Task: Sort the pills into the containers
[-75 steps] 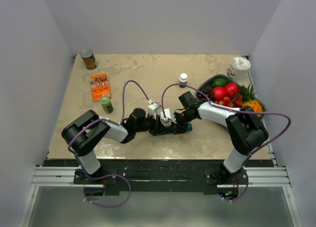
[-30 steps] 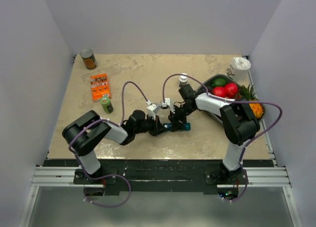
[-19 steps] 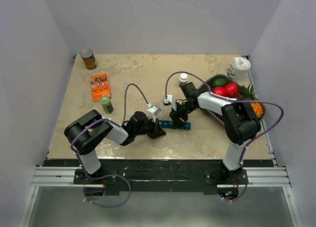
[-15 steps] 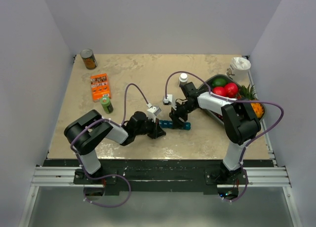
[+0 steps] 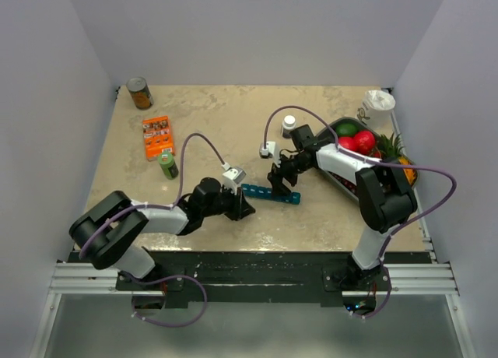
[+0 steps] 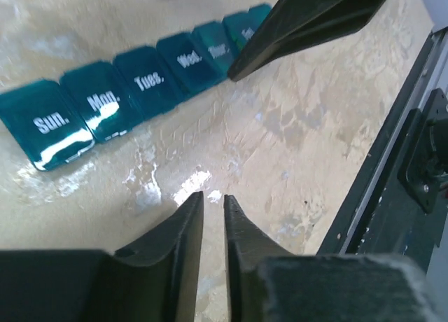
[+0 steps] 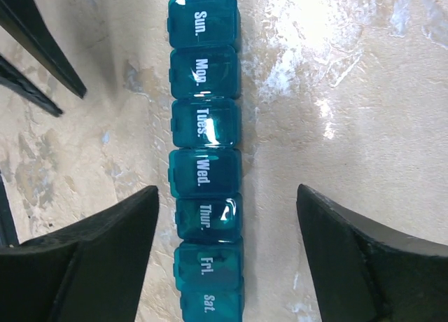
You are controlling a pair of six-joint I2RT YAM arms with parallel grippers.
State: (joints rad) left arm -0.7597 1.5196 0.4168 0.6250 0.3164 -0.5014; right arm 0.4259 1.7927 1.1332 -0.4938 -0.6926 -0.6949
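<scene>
The containers are one teal strip (image 5: 268,193) of day-labelled lidded compartments lying flat on the tan table, all lids down. The strip shows lengthwise in the right wrist view (image 7: 205,154) and slantwise in the left wrist view (image 6: 140,91). My right gripper (image 5: 282,183) hovers over its Thur–Fri end, jaws wide open (image 7: 227,196), one on each side, not touching it. My left gripper (image 5: 246,210) sits low just near-left of the Sun end, fingers together (image 6: 211,197) with nothing between them. No loose pills are visible.
A white pill bottle (image 5: 289,124) stands behind the right gripper. A green bottle (image 5: 168,166) and an orange box (image 5: 158,136) lie at left, a brown can (image 5: 140,93) at the far left corner. A grey fruit tray (image 5: 336,128) and a white cup (image 5: 379,105) stand at right.
My left gripper has drawn back toward the near left, off the strip. My right gripper has let go, risen and opened above the strip. The strip now lies uncovered on the table.
</scene>
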